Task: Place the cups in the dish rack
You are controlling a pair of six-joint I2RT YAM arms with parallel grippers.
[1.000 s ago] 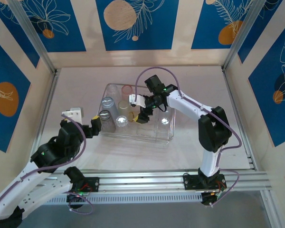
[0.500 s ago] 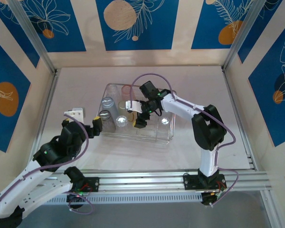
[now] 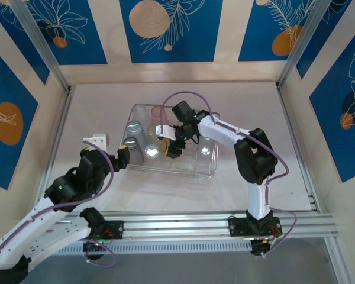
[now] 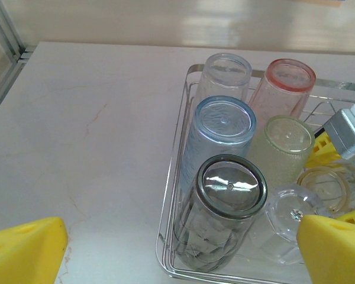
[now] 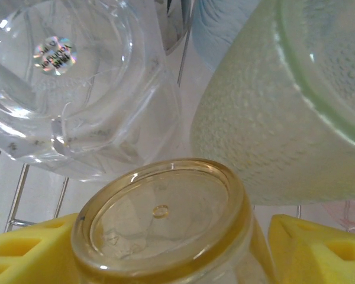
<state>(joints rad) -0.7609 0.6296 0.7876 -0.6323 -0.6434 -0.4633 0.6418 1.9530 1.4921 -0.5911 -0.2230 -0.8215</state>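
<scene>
Amber cup (image 5: 160, 219) between the right gripper's closing fingers, crowded by the clear cup (image 5: 65, 77) and yellow-green cup (image 5: 272, 118). The left gripper (image 3: 123, 157) is spread wide at the dish rack's (image 4: 173, 148) near-left corner, with bare table (image 4: 94, 118) alongside.

Robot test cell in a lab

Printed blue panels (image 3: 165, 29) on silver posts (image 3: 44, 50) box in a bare white table (image 3: 248, 106) beyond the fingers (image 4: 29, 245). Well behind the fingers, two white arms (image 3: 65, 189) are bolted to a slotted aluminium rail (image 3: 183, 223), and loose purple cables (image 3: 189, 93) loop above them.
</scene>
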